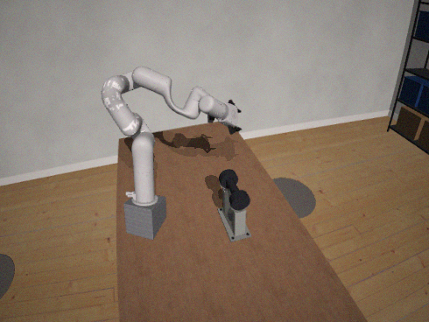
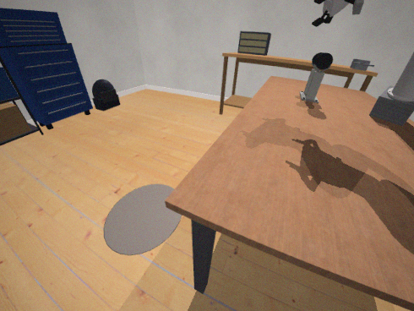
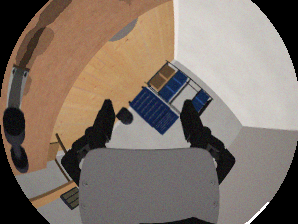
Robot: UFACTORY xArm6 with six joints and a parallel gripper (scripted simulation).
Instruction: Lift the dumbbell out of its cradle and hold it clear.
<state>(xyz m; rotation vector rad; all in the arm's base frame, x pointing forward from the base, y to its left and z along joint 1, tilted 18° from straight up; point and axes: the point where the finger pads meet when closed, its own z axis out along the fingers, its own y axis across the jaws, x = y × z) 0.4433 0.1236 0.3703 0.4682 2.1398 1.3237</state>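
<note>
The black dumbbell (image 1: 234, 189) lies level in its grey cradle (image 1: 235, 219) near the middle of the brown table. In the exterior view I see it end-on (image 2: 322, 60) on top of the cradle post (image 2: 313, 84). In the wrist view it shows at the far left edge (image 3: 15, 137). My gripper (image 1: 234, 117) is open and empty. It hangs high in the air over the far end of the table, well away from the dumbbell, and points outward past the table edge. Its black fingers show in the wrist view (image 3: 147, 123) and at the top of the exterior view (image 2: 323, 10).
My arm's grey base block (image 1: 145, 216) stands on the table left of the cradle. A wooden side table (image 2: 296, 63) with a box stands behind. Blue shelving (image 2: 38, 72) stands off to one side. A grey round mat (image 1: 295, 196) lies on the floor.
</note>
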